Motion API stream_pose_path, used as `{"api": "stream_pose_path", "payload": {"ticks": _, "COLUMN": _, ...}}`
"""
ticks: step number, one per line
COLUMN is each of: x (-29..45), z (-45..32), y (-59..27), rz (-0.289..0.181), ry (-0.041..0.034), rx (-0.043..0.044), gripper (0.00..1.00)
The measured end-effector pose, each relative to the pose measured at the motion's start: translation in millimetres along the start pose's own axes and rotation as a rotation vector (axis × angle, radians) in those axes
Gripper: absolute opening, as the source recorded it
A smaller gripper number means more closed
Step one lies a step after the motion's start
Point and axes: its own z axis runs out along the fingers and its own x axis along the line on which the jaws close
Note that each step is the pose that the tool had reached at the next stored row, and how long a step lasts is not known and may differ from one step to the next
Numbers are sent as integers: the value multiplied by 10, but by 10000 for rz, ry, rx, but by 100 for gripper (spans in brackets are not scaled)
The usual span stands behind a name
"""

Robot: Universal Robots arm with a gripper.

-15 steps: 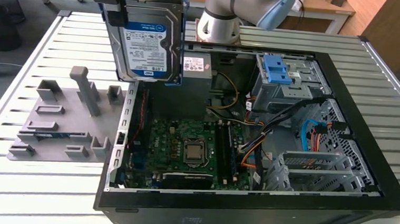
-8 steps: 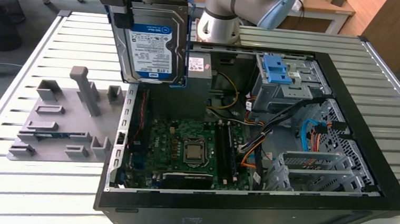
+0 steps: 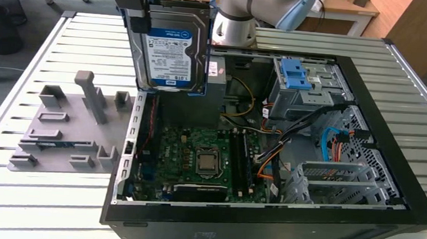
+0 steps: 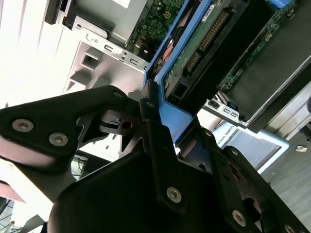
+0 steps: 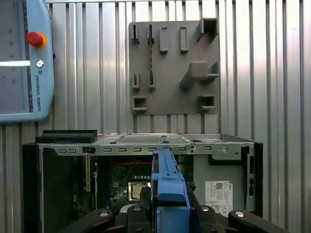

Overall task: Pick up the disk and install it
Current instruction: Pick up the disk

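- Since the near side comes first: the computer case (image 3: 266,224) lies open on the slatted table (image 3: 42,209), and its near wall is plain black with nothing going on.
- Just past that wall is the motherboard (image 3: 195,158) with the bare CPU in the middle. A metal cage (image 3: 337,179) sits toward the exterior view's right, with orange and blue cables running around it.
- Off the case, on the exterior view's left, a grey fixture plate (image 3: 62,131) lies on the table. I can't see a drive on it.
- Further back is the main thing. The disk (image 3: 175,52) is up in the air, standing on edge over the far-left part of the case with its label facing the near side. It touches neither the case nor the plate.
- In the second wrist view the gripper (image 4: 160,126) is clamped on the disk's blue bracket, one finger on each side.
- On the far right of the case is the drive bay (image 3: 306,86), with its blue latch tabs (image 3: 295,74). The disk is well apart from it.
- The arm (image 3: 244,9) rises behind the case's far wall.
- My read is that the pickup is done and the install hasn't happened yet, since the disk isn't seated in any bay.
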Motion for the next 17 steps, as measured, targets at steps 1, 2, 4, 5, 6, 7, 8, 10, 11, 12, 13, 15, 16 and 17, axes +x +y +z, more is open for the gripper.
{"api": "stream_pose_path", "payload": {"ticks": 1, "x": 5, "z": 0, "y": -15, "rz": 3, "ry": 0, "rx": 1, "gripper": 36}}
{"api": "stream_pose_path", "payload": {"ticks": 2, "x": 10, "z": 0, "y": -31, "rz": 4, "ry": 0, "rx": 0, "gripper": 36}}
{"api": "stream_pose_path", "payload": {"ticks": 4, "x": 20, "z": 0, "y": -62, "rz": 7, "ry": 0, "rx": 0, "gripper": 36}}
{"api": "stream_pose_path", "payload": {"ticks": 5, "x": 25, "z": 1, "y": -77, "rz": 9, "ry": 0, "rx": 1, "gripper": 36}}
{"api": "stream_pose_path", "payload": {"ticks": 6, "x": 30, "z": 1, "y": -92, "rz": 10, "ry": 0, "rx": 0, "gripper": 36}}
{"api": "stream_pose_path", "payload": {"ticks": 7, "x": 35, "z": 1, "y": -107, "rz": 13, "ry": 0, "rx": 0, "gripper": 36}}
{"api": "stream_pose_path", "payload": {"ticks": 8, "x": 40, "z": 1, "y": -123, "rz": 15, "ry": 0, "rx": 0, "gripper": 36}}
{"api": "stream_pose_path", "payload": {"ticks": 10, "x": 51, "z": 1, "y": -155, "rz": 17, "ry": 0, "rx": 0, "gripper": 36}}
{"api": "stream_pose_path", "payload": {"ticks": 11, "x": 56, "z": 1, "y": -171, "rz": 19, "ry": 0, "rx": 0, "gripper": 36}}
{"api": "stream_pose_path", "payload": {"ticks": 12, "x": 61, "z": 1, "y": -186, "rz": 21, "ry": 0, "rx": 0, "gripper": 36}}
{"api": "stream_pose_path", "payload": {"ticks": 13, "x": 66, "z": 1, "y": -201, "rz": 22, "ry": 0, "rx": 0, "gripper": 36}}
{"api": "stream_pose_path", "payload": {"ticks": 15, "x": 75, "z": 1, "y": -232, "rz": 26, "ry": 0, "rx": 0, "gripper": 36}}
{"api": "stream_pose_path", "payload": {"ticks": 16, "x": 79, "z": 1, "y": -249, "rz": 28, "ry": 0, "rx": 0, "gripper": 36}}
{"api": "stream_pose_path", "payload": {"ticks": 17, "x": 84, "z": 1, "y": -266, "rz": 29, "ry": 1, "rx": 0, "gripper": 36}}
